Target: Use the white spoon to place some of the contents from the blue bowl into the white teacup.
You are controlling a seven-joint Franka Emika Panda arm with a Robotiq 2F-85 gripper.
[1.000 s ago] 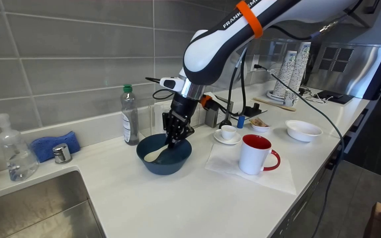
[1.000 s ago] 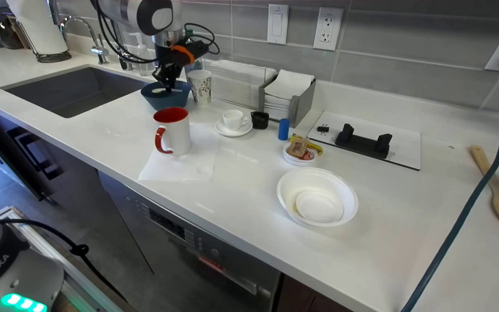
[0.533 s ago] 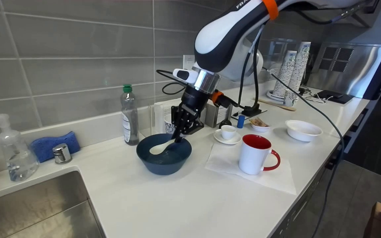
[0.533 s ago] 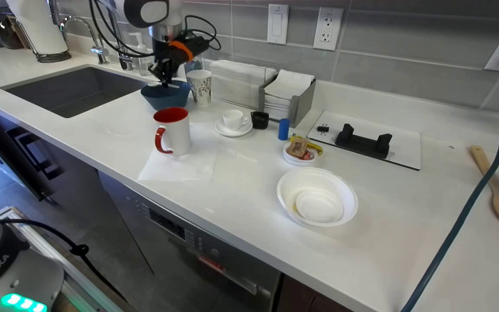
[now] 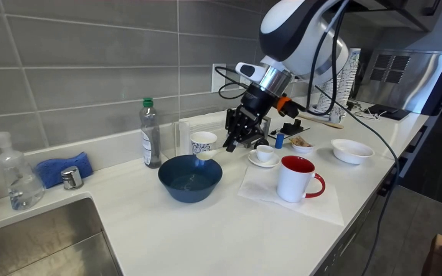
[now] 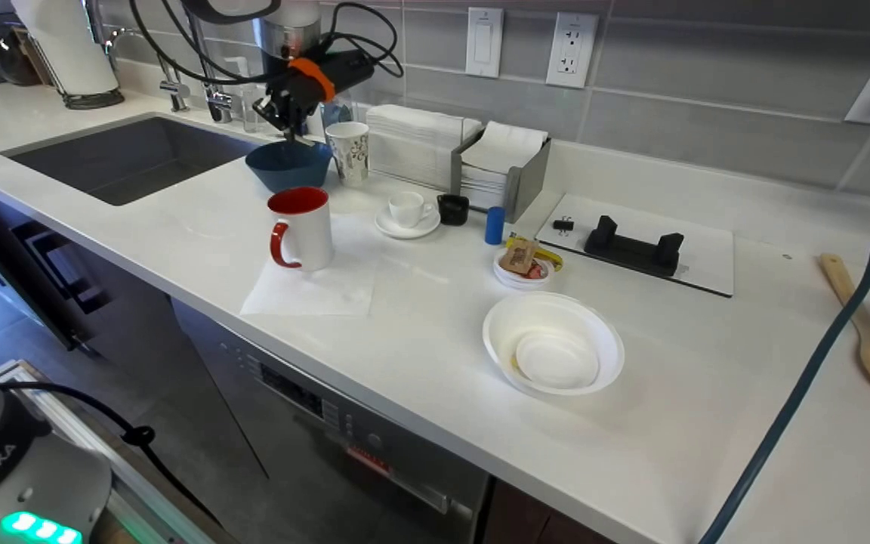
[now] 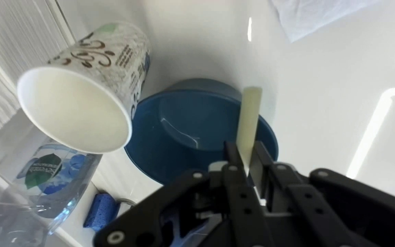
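Observation:
My gripper (image 5: pixel 228 148) is shut on the handle of the white spoon (image 5: pixel 207 155). The spoon's scoop hangs at about rim height over the back right edge of the blue bowl (image 5: pixel 190 191). In the wrist view the spoon's handle (image 7: pixel 249 120) sticks out between the fingertips (image 7: pixel 243 149), and the scoop is hidden. The bowl (image 7: pixel 197 106) shows thin bright lines inside; I cannot tell if they are contents or reflections. The gripper (image 6: pixel 293 132) is to the right of the bowl (image 6: pixel 288 175) in an exterior view, higher than its rim. The white teacup (image 5: pixel 264 153) stands upright on its saucer, also in an exterior view (image 6: pixel 406 208).
A patterned paper cup (image 7: pixel 115 61) stands right beside the bowl, also in an exterior view (image 5: pixel 202 142). A white mug with red handle (image 5: pixel 293 182) stands on a napkin in front of the teacup. A soap bottle (image 5: pixel 150 138) and the sink (image 6: pixel 133 159) lie to the left of the bowl in an exterior view.
My gripper has risen and moved right in an exterior view, still holding the spoon. The scoop has come up from inside the bowl to its rim. The bowl and teacup have not moved.

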